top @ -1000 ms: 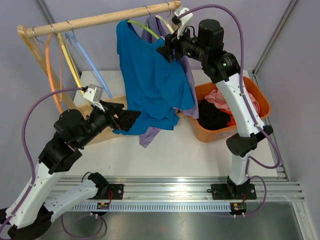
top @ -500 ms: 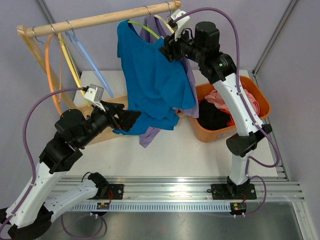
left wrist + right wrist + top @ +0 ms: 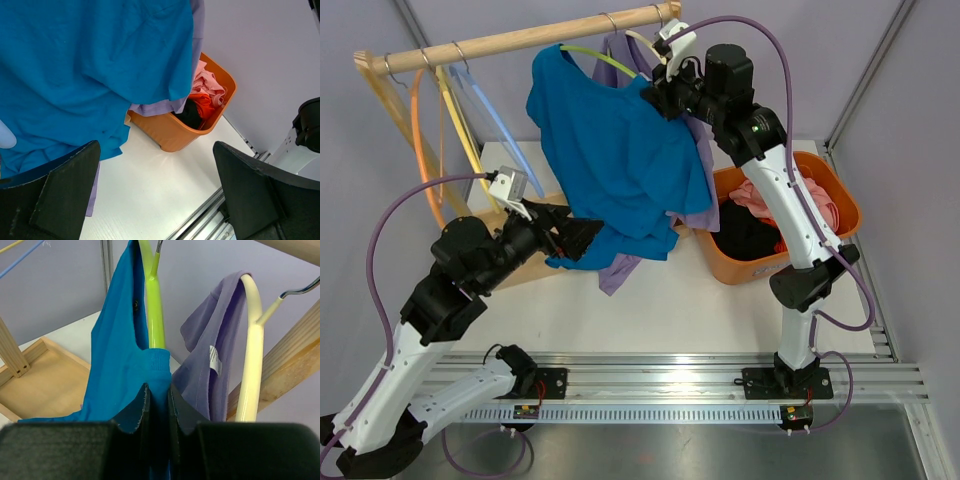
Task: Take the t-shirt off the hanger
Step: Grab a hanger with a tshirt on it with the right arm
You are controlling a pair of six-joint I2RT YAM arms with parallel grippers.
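Note:
A blue t-shirt [image 3: 615, 160] hangs on a lime-green hanger [image 3: 590, 55] from the wooden rail [image 3: 520, 40]. In the right wrist view the t-shirt [image 3: 120, 355] drapes over the hanger's arm [image 3: 155, 315], and my right gripper [image 3: 157, 392] is shut on its shoulder fabric just below the collar rib. From above, that gripper [image 3: 655, 98] sits at the shirt's upper right corner. My left gripper [image 3: 582, 240] stands open, low beside the shirt's hem. In the left wrist view only bare table lies between its fingers [image 3: 65, 190], with the blue cloth [image 3: 85, 65] above.
A purple shirt [image 3: 215, 365] on a cream hanger [image 3: 252, 350] hangs right behind the blue one. An orange basket [image 3: 845, 205] of clothes stands at the right. Empty coloured hangers [image 3: 470, 110] hang on the rail's left, above a wooden tray [image 3: 555, 200].
My right gripper has closed on the blue shirt's shoulder and shifted slightly left. The shirt and green hanger have swung left with it. The left arm has not moved.

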